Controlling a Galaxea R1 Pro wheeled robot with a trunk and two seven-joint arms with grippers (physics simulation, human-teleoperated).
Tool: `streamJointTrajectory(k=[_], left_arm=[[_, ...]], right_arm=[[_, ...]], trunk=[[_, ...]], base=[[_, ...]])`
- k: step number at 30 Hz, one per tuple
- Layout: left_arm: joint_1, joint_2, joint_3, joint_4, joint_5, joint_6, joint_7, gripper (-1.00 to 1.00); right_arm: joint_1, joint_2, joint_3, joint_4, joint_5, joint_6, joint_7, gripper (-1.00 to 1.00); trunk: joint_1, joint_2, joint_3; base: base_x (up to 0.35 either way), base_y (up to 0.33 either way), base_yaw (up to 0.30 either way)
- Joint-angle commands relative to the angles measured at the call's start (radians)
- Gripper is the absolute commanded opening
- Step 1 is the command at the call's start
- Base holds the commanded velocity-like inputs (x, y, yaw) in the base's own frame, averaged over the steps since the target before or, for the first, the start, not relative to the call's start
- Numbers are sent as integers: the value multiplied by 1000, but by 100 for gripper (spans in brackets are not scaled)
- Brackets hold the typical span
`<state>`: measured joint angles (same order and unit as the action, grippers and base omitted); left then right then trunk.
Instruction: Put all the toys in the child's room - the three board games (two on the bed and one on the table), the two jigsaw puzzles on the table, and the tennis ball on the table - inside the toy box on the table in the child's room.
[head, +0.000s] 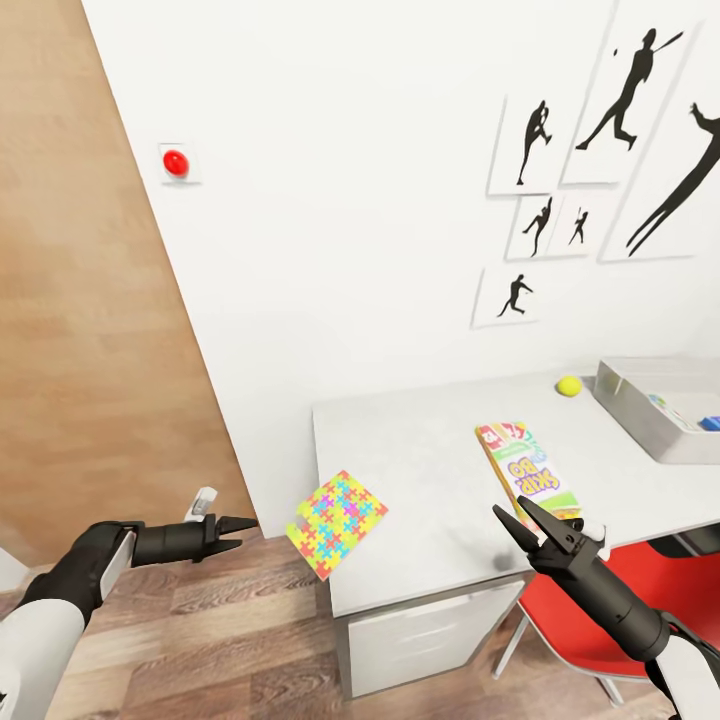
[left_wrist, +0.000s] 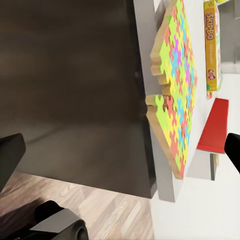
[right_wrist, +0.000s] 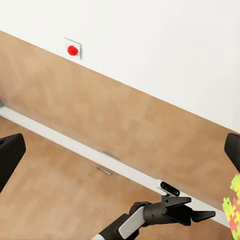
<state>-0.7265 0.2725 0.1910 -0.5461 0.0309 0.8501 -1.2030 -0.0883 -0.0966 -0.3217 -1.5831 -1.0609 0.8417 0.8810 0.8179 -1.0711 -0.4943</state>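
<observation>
A multicoloured jigsaw puzzle (head: 338, 524) lies at the table's (head: 420, 450) front-left corner and overhangs the edge; the left wrist view shows the same jigsaw puzzle (left_wrist: 175, 85) close up. A Skip-Bo board game (head: 527, 472) lies flat mid-table, and this board game (left_wrist: 212, 45) also shows beyond the puzzle. The tennis ball (head: 569, 386) rests near the wall beside the grey toy box (head: 630, 400), which holds some colourful items. My left gripper (head: 245, 532) is open, left of the puzzle and off the table. My right gripper (head: 512, 508) hovers open just in front of the Skip-Bo box.
A red chair (head: 590, 600) is tucked under the table below my right arm. The brown door (head: 80, 300) stands at the left, and the white wall carries a red button (head: 175, 162) and black silhouette pictures (head: 600, 150). White drawers (head: 420, 630) sit under the tabletop.
</observation>
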Motion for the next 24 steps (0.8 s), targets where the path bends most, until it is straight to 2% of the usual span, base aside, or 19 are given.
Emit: streamJointTrajectory(k=[1, 9, 24], left_arm=[[-1, 0, 1, 0, 3, 9, -1, 100], [-1, -12, 1, 8, 2, -36, -2, 100], [-1, -18, 1, 23, 3, -47, -3, 100]], right_arm=[[-1, 0, -1, 0, -2, 5, 1, 100], [-1, 0, 0, 0, -2, 5, 1, 100], [-1, 0, 0, 0, -2, 5, 1, 100]], trunk=[[4, -8, -4], [4, -8, -4], [4, -8, -4]], base=[[0, 0, 0], [0, 0, 0], [0, -28, 0]])
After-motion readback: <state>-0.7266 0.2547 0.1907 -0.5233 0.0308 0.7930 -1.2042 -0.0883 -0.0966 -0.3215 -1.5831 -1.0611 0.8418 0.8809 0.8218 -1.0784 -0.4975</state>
